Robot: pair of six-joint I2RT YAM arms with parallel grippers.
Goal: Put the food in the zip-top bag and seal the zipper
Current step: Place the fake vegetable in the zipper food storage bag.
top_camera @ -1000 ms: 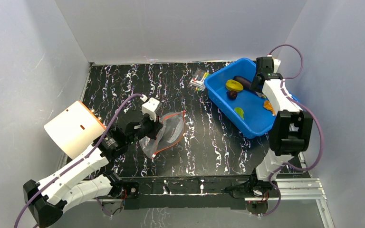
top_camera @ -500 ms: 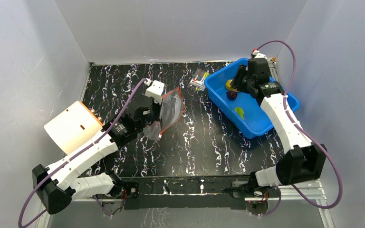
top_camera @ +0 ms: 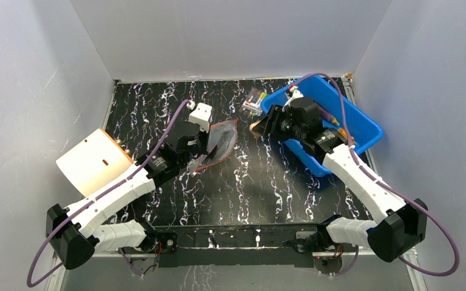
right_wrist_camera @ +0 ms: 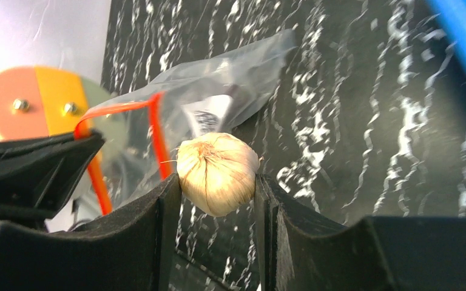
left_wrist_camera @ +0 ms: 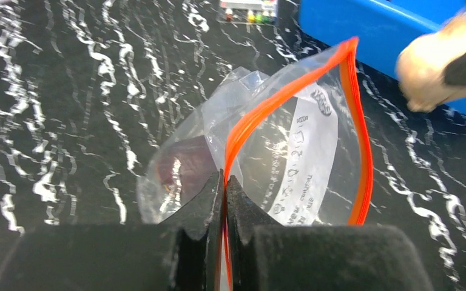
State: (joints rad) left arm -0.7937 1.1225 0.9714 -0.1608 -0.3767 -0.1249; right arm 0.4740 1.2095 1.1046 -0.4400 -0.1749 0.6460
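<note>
Far left of the clear crinkly zip-top bag [top_camera: 219,144] sits a white drum-shaped object with an orange rim [top_camera: 91,163], on the black, white-veined desk [top_camera: 267,188]. The left hand [left_wrist_camera: 224,189] is at the bag's left side. Its two fingers are pressed together on the thin red-orange zipper [left_wrist_camera: 359,127] and pinch one lip, so the mouth gapes as a narrow loop facing right. A dark purplish shape [left_wrist_camera: 179,171] shows through the film deep in the bag, but I cannot tell what it is.

The bag looks thin, limp and slippery. The zipper strip is probably its stiffest part and the sensible place to hold it, since the film itself would likely crumple or slide. The bag's white label [left_wrist_camera: 306,160] carries a small round mark and lines of print too blurred to read.

Just right of the bag's mouth, the right hand [right_wrist_camera: 215,182] is clamped across the middle of a beige, garlic-shaped toy food [right_wrist_camera: 217,173] and holds it in the air short of the opening. The piece seems light and rounded, so it may roll once it is let go.

Beyond the bag to its right lies a small clear packet of colourful sticks [top_camera: 253,102]. Farther right is the blue plastic bin [top_camera: 364,124], largely hidden by the arm.
</note>
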